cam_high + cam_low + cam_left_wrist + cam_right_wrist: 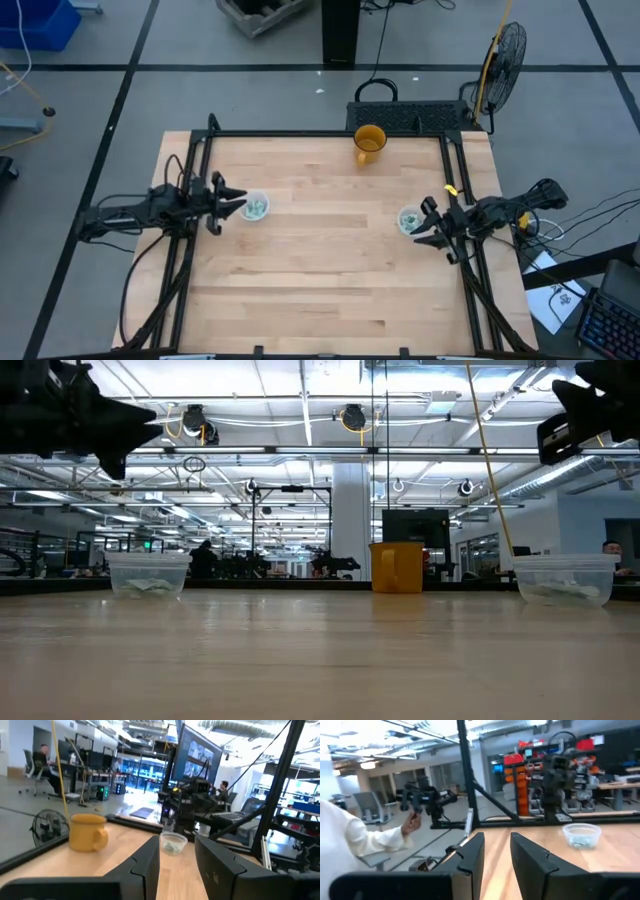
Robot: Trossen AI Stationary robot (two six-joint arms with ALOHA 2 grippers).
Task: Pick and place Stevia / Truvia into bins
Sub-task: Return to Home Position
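Observation:
Two small clear cups stand upright on the wooden table. The left cup (256,207) (148,573) (580,835) and the right cup (409,219) (566,578) (173,843) each hold pale green and white packets. I see no loose packet on the table. My left gripper (234,201) (177,865) is open and empty, raised above the table just left of the left cup. My right gripper (428,222) (496,857) is open and empty, raised just right of the right cup.
A larger yellow-orange cup (369,143) (397,567) (88,832) stands near the middle of the far edge. A black frame (330,133) runs around the tabletop. A fan (503,55) stands beyond the far right corner. In the right wrist view a person's white sleeve (350,845) shows beyond the table.

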